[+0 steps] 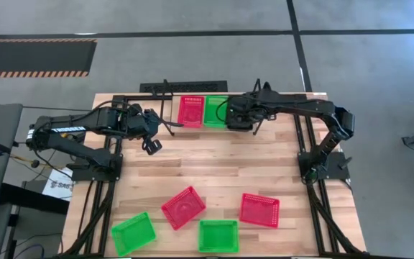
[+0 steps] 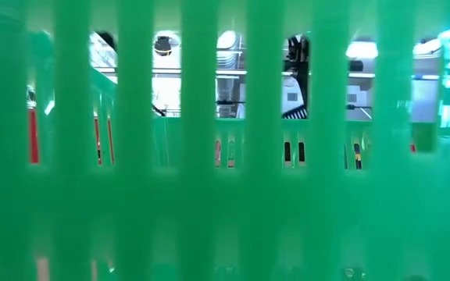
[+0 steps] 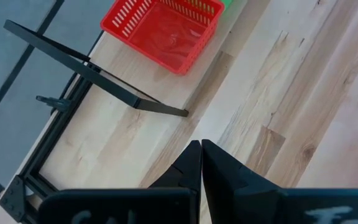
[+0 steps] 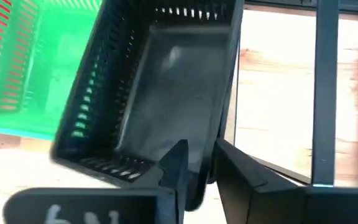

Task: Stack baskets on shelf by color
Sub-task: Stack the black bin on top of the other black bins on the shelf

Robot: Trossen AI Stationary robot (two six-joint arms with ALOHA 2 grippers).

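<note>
On the shelf, whose wire upright (image 1: 167, 108) stands at the far edge of the table, a red-pink basket (image 1: 190, 111) and a bright green basket (image 1: 216, 111) sit side by side. Just to their right, my right gripper (image 1: 237, 119) is slightly open around the wall of a black basket (image 4: 160, 93), which hangs tilted beside the green basket (image 4: 48, 68). My left gripper (image 1: 152, 146) is shut and empty. It hovers over bare tabletop near the shelf's left upright (image 3: 98, 71), short of the red-pink basket (image 3: 163, 28). No other black basket shows. My right gripper is opening around a side wall of the black basket near one corner (image 4: 207, 155). The wall is loose between the two fingers, one finger (image 4: 178, 163) on the inner side and the other (image 4: 244, 171) outside. The basket is tilted, its open side turned toward the wrist camera.
Near the table's near edge lie two green baskets (image 1: 133, 232) (image 1: 218, 235) and two red-pink ones (image 1: 184, 207) (image 1: 259, 209). Green mesh (image 2: 225, 195) fills the low view. The wood tabletop (image 1: 221, 165) between the arms holds nothing.
</note>
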